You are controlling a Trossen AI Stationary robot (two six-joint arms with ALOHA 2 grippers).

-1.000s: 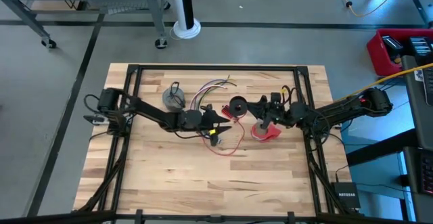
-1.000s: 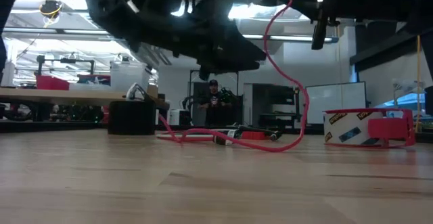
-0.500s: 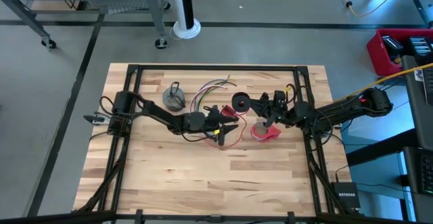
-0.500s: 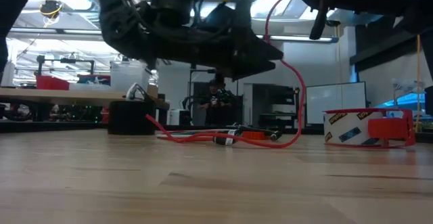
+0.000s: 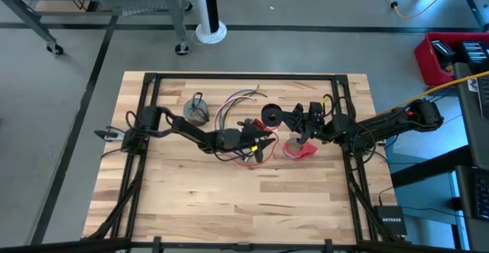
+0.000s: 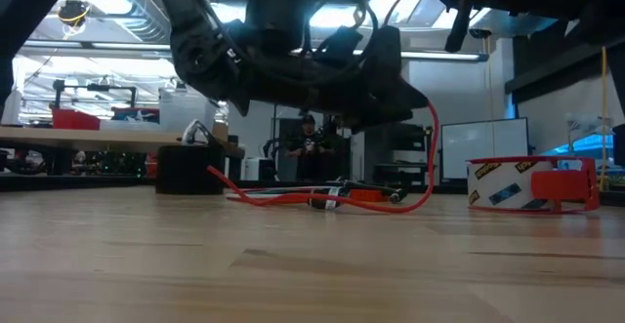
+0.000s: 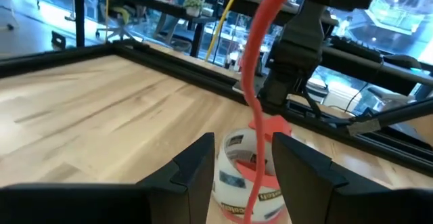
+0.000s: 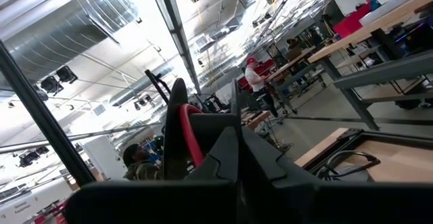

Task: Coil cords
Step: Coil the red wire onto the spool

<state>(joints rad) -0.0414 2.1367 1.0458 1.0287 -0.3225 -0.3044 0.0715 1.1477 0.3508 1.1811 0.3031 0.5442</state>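
Left hand (image 7: 240,173) hovers released above surface (image 5: 191,199), fingers straddling the red cord (image 7: 252,82). Right hand (image 5: 294,118), raised, is clenched on the black-and-red coil (image 5: 270,116) beside the tape roll (image 5: 294,147).

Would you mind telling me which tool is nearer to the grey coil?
The left tool. The grey coil sits at the table's far left, beside the left arm; the right tool is beyond it, mid-table, holding the red cord.
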